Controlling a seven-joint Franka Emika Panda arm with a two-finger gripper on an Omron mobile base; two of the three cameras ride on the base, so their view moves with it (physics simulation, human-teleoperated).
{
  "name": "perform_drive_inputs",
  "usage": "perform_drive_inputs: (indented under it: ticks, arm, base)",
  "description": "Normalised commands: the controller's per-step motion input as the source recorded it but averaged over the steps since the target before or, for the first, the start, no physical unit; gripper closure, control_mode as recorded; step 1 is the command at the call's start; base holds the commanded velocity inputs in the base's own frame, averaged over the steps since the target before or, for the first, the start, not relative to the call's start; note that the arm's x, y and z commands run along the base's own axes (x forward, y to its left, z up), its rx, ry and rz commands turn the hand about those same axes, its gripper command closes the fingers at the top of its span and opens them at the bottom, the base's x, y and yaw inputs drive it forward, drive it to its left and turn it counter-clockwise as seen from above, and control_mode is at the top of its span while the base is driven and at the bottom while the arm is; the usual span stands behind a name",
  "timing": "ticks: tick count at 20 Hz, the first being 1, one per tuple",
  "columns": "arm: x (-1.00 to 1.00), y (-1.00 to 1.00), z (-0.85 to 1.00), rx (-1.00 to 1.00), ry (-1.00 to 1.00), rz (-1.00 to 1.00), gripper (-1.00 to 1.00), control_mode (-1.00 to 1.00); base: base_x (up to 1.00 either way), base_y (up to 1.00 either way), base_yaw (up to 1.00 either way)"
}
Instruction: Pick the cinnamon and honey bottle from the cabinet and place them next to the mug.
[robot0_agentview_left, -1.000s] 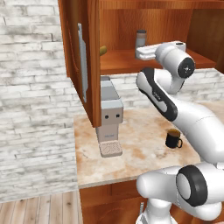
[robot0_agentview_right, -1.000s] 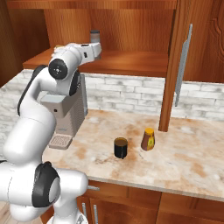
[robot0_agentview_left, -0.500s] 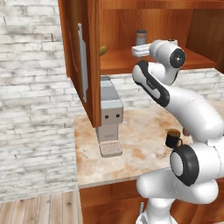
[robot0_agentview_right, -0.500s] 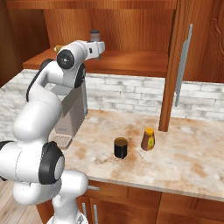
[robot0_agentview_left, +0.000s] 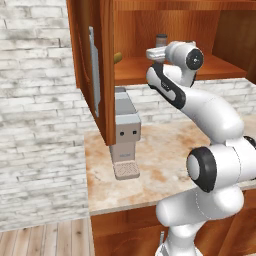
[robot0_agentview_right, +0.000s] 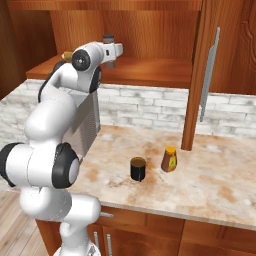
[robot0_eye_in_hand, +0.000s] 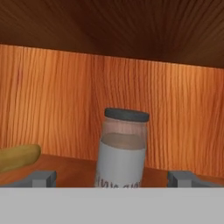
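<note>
**Cinnamon jar dead ahead of open gripper – how to take it**

Gripper (robot0_eye_in_hand: 112, 178) is spread wide, nothing btwn the tips, pointing into the cabinet (robot0_agentview_left: 165, 30). Cinnamon jar (robot0_eye_in_hand: 122, 148) stands upright on the shelf straight in front, centred btwn the two fingertips (robot0_eye_in_hand: 40, 178) but further in, not touching either. In the right base view the jar (robot0_agentview_right: 108, 46) sits just beyond the hand, near the cabinet's back wall. A yellowish rounded item (robot0_eye_in_hand: 17, 157) lies on the shelf off to the gripper's left, apart from the jar; can't tell what it is.

Handling, my guess: small, rigid cylinder, prob. light. Smooth grey-white body w/ clear upper part, so likely slippery; looks like glass, so no need to squeeze hard. Tall and slim = tips easily if bumped by one finger first. Best hold: mid-body, below the dark cap, pads square on opposite sides, approach level.

Honey bottle (robot0_agentview_right: 169, 159) already on the counter just beside the mug (robot0_agentview_right: 137, 168), well below and away from the gripper.
</note>
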Motion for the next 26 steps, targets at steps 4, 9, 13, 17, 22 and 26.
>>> perform_drive_inputs:
  ticks: [4, 9, 13, 17, 22, 26]
  arm:
    - [0.29, -0.10, 0.00, 0.00, 0.00, 0.00, -1.00, -1.00]
    - [0.22, -0.10, 0.00, 0.00, 0.00, 0.00, -1.00, -1.00]
    - [0.08, 0.00, 0.00, 0.00, 0.00, 0.00, -1.00, -1.00]
    - [0.16, 0.00, 0.00, 0.00, 0.00, 0.00, -1.00, -1.00]
    - [0.26, 0.00, 0.00, 0.00, 0.00, 0.00, -1.00, -1.00]
    - [0.03, 0.00, 0.00, 0.00, 0.00, 0.00, -1.00, -1.00]
  base:
    - [0.00, 0.00, 0.00]
    - [0.00, 0.00, 0.00]
    - [0.00, 0.00, 0.00]
    - [0.00, 0.00, 0.00]
    - [0.00, 0.00, 0.00]
    - [0.00, 0.00, 0.00]
